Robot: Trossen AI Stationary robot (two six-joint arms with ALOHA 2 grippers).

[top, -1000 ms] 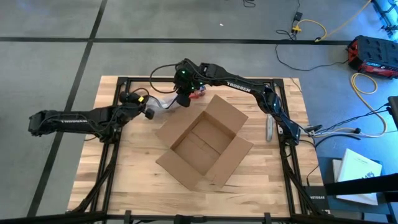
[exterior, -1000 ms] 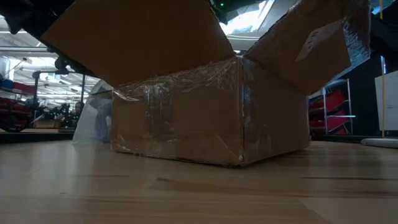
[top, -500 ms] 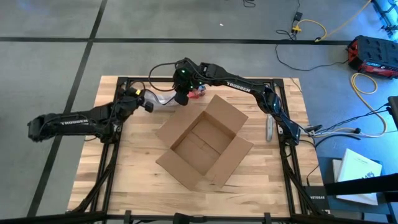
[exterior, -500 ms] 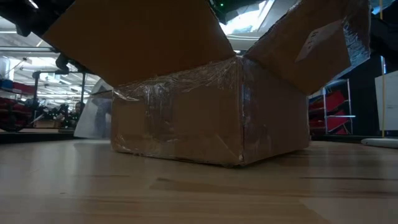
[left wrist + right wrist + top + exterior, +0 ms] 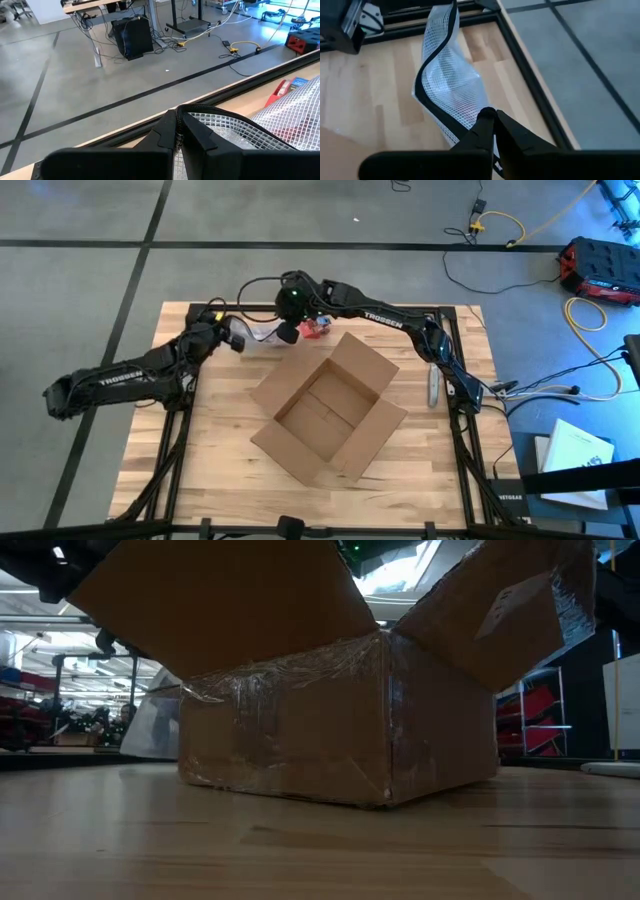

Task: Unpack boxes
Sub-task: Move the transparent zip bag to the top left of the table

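The open brown cardboard box (image 5: 330, 418) stands on its bottom in the middle of the table, flaps spread; the low view shows its taped wall (image 5: 330, 730). Behind it, near the far edge, a clear meshed plastic bag (image 5: 262, 333) spans between my two grippers. My left gripper (image 5: 237, 340) is shut on the bag's left end and my right gripper (image 5: 286, 332) on its right end. The bag also shows in the right wrist view (image 5: 450, 90) and the low view (image 5: 155, 725). A small red-and-blue object (image 5: 318, 327) lies right of the right gripper. My left gripper pinches the bag at its dark edge band (image 5: 186, 111) between its two shut fingers, coming nearly level from the table's left. The bag runs away from the fingers toward the right gripper. My right gripper pinches the bag's meshed edge (image 5: 479, 111) between its shut fingers, slanting down from the table's right. The bag (image 5: 445, 75) runs from there to the left gripper (image 5: 350, 25), its dark band curving slack.
A slim grey object (image 5: 433, 385) lies near the table's right edge. The table's black frame (image 5: 520, 55) runs along the far edge right behind the bag. Bare wood lies in front of the box (image 5: 300, 850).
My left gripper has swung toward the table's far edge, still shut, taking the bag's left end with it. My right gripper has moved a little up and toward the far edge, still shut on the bag's other end, and has tipped a little. The box has not moved.
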